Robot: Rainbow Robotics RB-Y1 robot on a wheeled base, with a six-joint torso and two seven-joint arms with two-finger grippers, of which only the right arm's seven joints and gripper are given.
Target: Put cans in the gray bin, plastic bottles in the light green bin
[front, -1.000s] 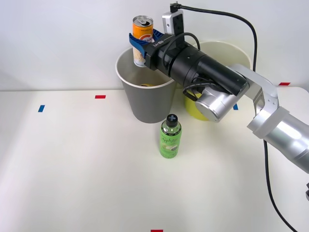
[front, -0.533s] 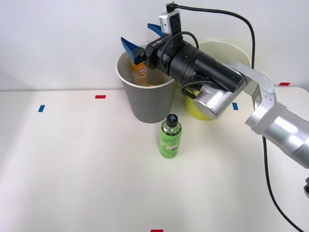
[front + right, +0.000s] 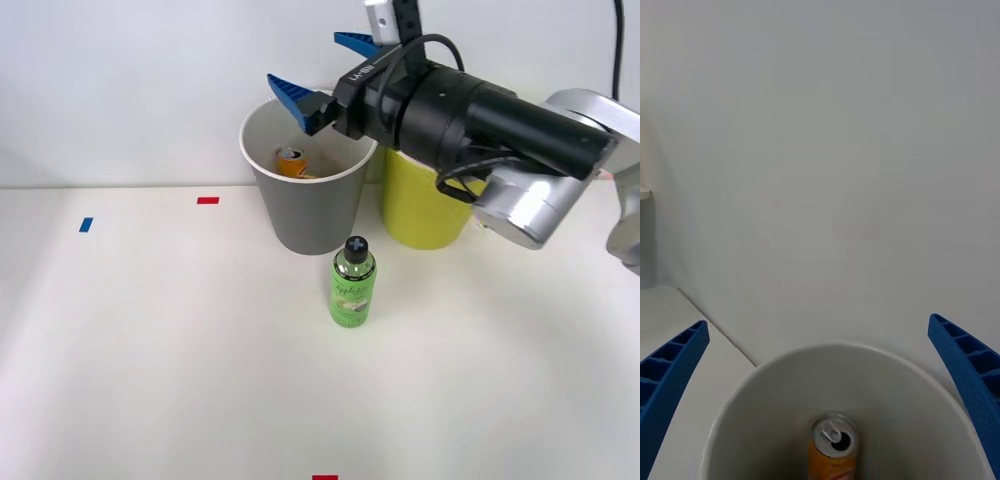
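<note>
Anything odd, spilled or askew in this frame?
Nothing stands out. The can lies inside the gray bin, where it belongs; the green bottle stands upright on the table in front of the bins, and the light green bin is upright too. The right claw hangs open above the gray bin.

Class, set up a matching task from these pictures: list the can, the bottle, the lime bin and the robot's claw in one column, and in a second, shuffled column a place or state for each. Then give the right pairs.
Column 1
1. can
2. bottle
3. lime bin
4. claw

Column 2
A. open, above the gray bin's rim
B. standing on the table, in front of the bins
C. inside the gray bin
D. beside the gray bin, partly behind the arm

Pairs: 1-C, 2-B, 3-D, 4-A
</note>
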